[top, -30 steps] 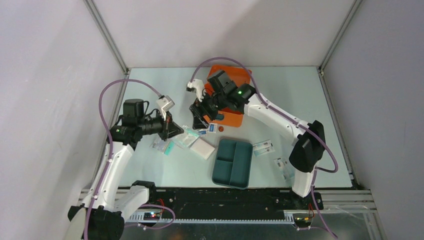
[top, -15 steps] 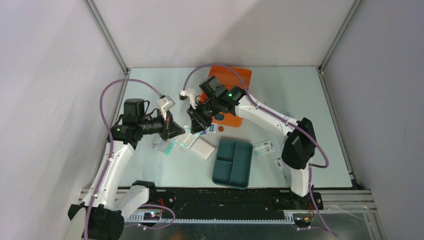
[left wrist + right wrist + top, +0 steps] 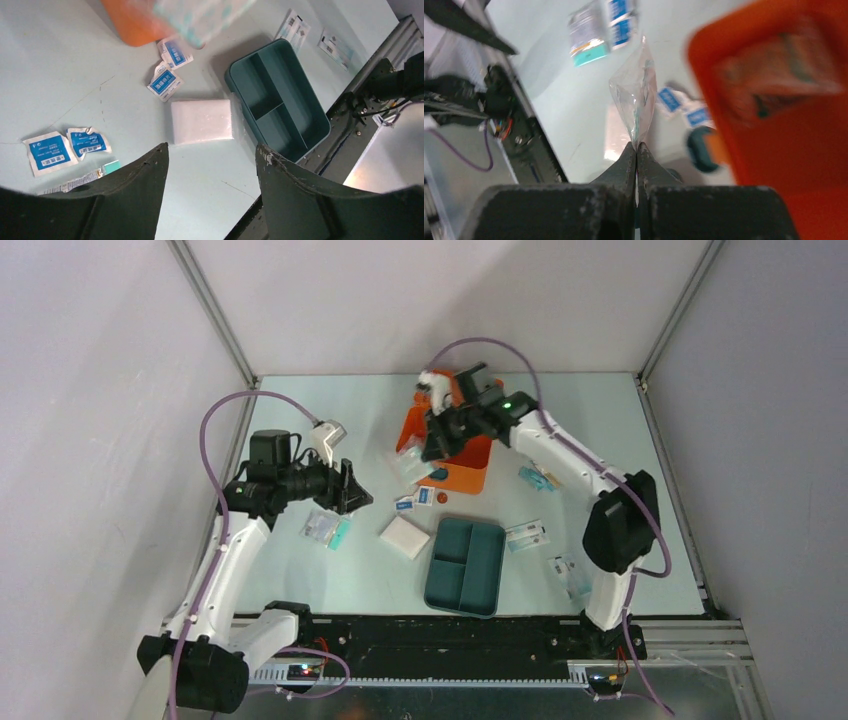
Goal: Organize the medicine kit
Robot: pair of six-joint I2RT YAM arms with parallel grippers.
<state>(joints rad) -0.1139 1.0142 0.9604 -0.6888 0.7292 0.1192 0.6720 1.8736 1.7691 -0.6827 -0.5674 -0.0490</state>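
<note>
Beside right end effector (image 3: 637, 148), medicine kit (image 3: 784, 120)

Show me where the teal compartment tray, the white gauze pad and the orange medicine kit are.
teal compartment tray (image 3: 465, 566), top external view, on its central divider.
white gauze pad (image 3: 201, 120), left wrist view, middle of its flat face.
orange medicine kit (image 3: 470, 472), top external view, on its near orange wall.

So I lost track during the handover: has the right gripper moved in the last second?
Yes. The right gripper, shut on a clear plastic packet, has swung rightward and away from the arm bases, to the bright orange plastic medicine kit.
</note>
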